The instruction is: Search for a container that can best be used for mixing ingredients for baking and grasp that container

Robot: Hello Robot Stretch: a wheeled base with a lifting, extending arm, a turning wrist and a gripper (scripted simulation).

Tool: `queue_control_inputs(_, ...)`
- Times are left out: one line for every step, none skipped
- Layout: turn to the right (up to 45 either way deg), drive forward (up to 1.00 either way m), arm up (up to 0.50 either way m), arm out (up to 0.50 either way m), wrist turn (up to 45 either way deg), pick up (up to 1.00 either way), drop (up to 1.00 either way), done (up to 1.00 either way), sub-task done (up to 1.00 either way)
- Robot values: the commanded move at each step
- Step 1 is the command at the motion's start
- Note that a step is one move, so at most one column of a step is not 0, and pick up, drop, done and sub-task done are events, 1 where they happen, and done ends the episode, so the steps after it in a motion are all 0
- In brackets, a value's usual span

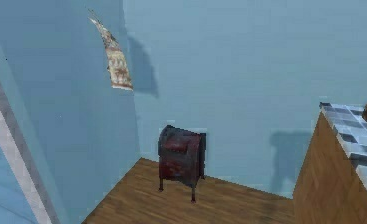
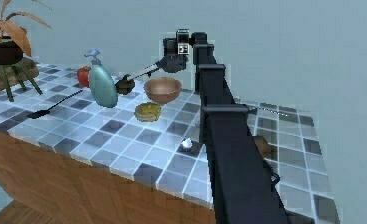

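A brown bowl (image 2: 162,90) stands upright on the tiled countertop (image 2: 121,150) in the arm side view. The dark arm (image 2: 226,130) reaches out over the counter just to the right of the bowl. My gripper (image 2: 131,78) points left, above and beyond the bowl, toward a teal spray bottle (image 2: 101,80). The counter and the bottle lie behind the fingers, so I cannot tell whether the gripper holds anything.
Also on the counter are a red apple (image 2: 84,76), a round tan loaf (image 2: 147,111), a black utensil (image 2: 53,106), a small silvery thing (image 2: 188,145) and a potted plant (image 2: 11,45). In the forward view, a dark red cabinet (image 1: 181,155) stands against blue walls on a wooden floor (image 1: 191,205), with the counter's end (image 1: 331,175) at the right.
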Motion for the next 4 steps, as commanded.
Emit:
queue_control_inputs(0.0, 0.0, 0.0, 0.0, 27.0, 0.0, 0.0, 0.0, 0.0)
queue_control_inputs(0.0, 0.0, -0.08, 0.0, 0.0, 0.0, 0.0, 0.0, 0.0)
queue_control_inputs(0.0, 0.0, 0.0, 0.0, 0.0, 1.0, 0.0, 0.0, 0.0)
queue_control_inputs(0.0, 0.0, 0.08, 0.0, 0.0, 0.0, 0.0, 0.0, 0.0)
